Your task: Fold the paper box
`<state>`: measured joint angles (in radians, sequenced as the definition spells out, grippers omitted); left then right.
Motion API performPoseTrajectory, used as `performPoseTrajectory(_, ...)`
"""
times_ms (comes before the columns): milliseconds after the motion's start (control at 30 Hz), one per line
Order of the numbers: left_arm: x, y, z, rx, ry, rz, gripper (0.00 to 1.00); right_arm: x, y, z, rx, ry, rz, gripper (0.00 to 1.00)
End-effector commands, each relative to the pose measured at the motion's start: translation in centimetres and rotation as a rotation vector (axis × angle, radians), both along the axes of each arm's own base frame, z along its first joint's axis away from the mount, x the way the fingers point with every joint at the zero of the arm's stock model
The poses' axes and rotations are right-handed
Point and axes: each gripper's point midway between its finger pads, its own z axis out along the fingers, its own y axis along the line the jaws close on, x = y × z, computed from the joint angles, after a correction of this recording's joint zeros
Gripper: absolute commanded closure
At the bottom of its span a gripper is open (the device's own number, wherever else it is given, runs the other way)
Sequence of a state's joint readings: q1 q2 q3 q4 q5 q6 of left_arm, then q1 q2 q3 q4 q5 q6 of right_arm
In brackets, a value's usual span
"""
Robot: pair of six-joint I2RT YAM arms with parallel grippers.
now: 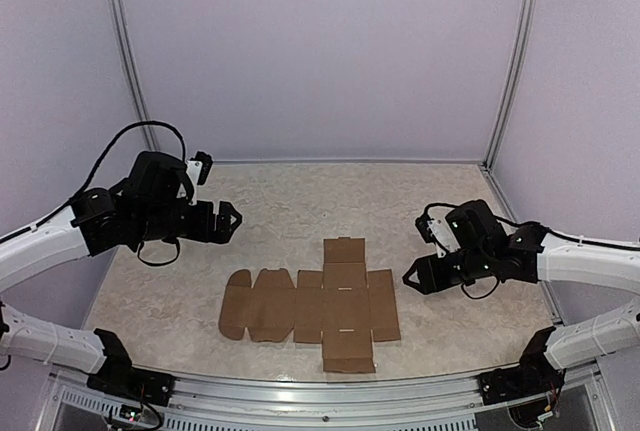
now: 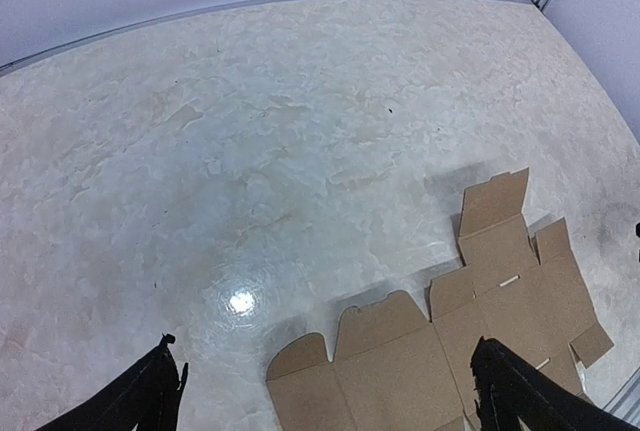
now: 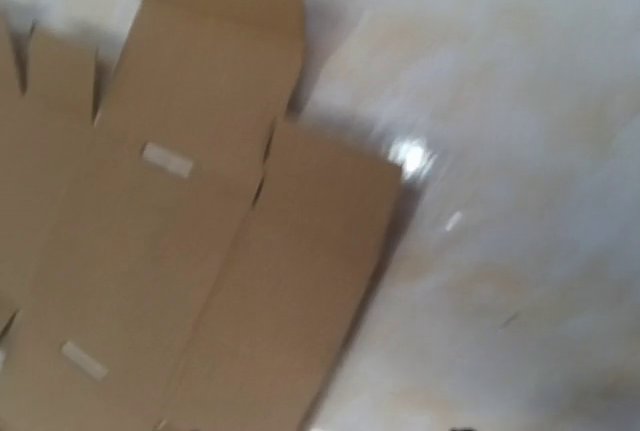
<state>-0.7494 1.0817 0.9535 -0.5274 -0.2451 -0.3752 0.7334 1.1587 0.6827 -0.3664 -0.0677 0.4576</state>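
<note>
The paper box (image 1: 320, 306) lies flat and unfolded on the marbled table, a brown die-cut sheet with flaps and slots near the front middle. My left gripper (image 1: 230, 220) hovers above the table to the sheet's upper left. It is open, with its dark fingertips (image 2: 150, 396) spread wide at the bottom corners of the left wrist view, the sheet (image 2: 420, 361) low between them. My right gripper (image 1: 410, 277) hangs just off the sheet's right edge. The right wrist view is blurred, shows the sheet (image 3: 180, 251) close below and none of its own fingers.
Pale walls close the table in on three sides, with metal posts at the back corners (image 1: 510, 61) (image 1: 125, 51). A metal rail (image 1: 330, 391) runs along the near edge between the two arm bases.
</note>
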Motion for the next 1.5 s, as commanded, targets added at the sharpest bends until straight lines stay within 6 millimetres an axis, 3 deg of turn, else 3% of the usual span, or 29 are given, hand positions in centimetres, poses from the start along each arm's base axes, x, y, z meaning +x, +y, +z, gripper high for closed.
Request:
performPoseTrajectory(0, -0.3, -0.8, -2.8, 0.01, 0.063, 0.006, 0.01, -1.8, 1.5, -0.8, 0.186, 0.137, -0.047, 0.47)
performPoseTrajectory(233, -0.8, -2.6, -6.7, 0.02, 0.183, -0.005, 0.02, -3.0, 1.9, -3.8, 0.229, 0.271, -0.09, 0.47)
performPoseTrajectory(600, -2.8, -5.1, -12.5, -0.037, 0.377, -0.038, 0.11, -3.3, 1.8, -6.6, 0.206, 0.339, -0.126, 0.47)
performPoseTrajectory(833, -3.4, -6.5, -15.1, -0.055, 0.454, -0.071, 0.18, -3.1, 2.1, -7.5, 0.225, 0.357, -0.142, 0.47)
performPoseTrajectory(1167, -4.0, -6.6, -18.7, -0.016, 0.525, -0.076, 0.25, -3.3, 2.4, -9.0, 0.262, 0.39, -0.155, 0.47)
performPoseTrajectory(1467, -4.6, -6.6, -21.5, 0.016, 0.577, -0.078, 0.31, -3.5, 3.3, -8.7, 0.316, 0.4, -0.129, 0.47)
